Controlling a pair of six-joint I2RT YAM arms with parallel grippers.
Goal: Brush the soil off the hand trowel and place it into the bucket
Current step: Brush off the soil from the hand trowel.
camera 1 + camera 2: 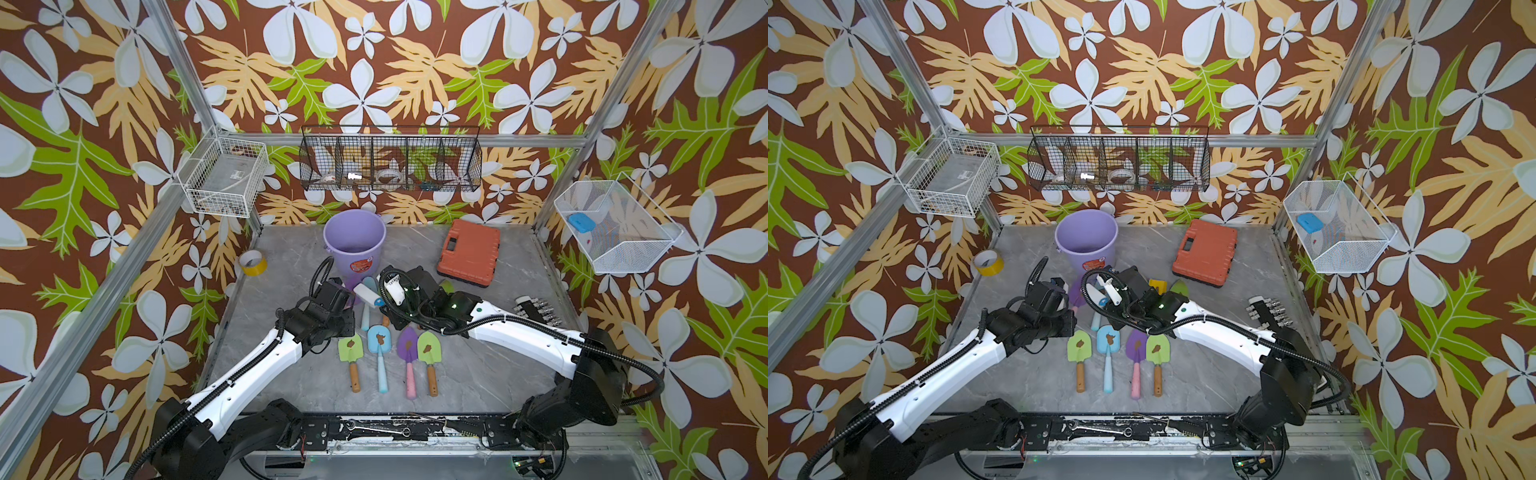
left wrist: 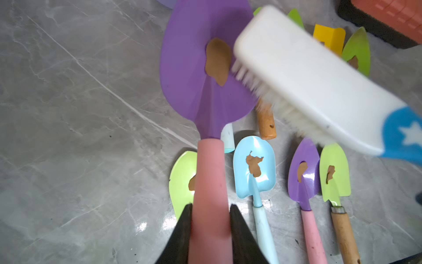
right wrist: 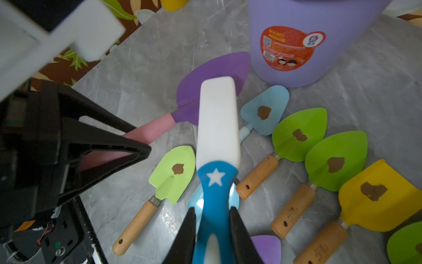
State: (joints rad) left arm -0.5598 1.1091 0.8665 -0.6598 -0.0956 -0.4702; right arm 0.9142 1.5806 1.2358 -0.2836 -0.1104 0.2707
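Pink-handled purple trowel (image 2: 182,68) held up for brushing, soil (image 2: 217,61) not yet cleared.

Its handle is clamped by the left gripper (image 2: 210,205), and the long axis is pointed from that gripper toward the bucket (image 3: 296,77), blade end nearest it. The white brush (image 2: 296,68) is gripped tight at its blue handle by the right gripper (image 3: 212,208). The bristles are set across the blade, just beside the brown clump, which lies past the brush tip, away from the right arm. A sweep that way is judged to be needed. No trowel is seen inside the bucket, and other trowels (image 1: 350,348), each soiled, lie on the table (image 1: 291,374).
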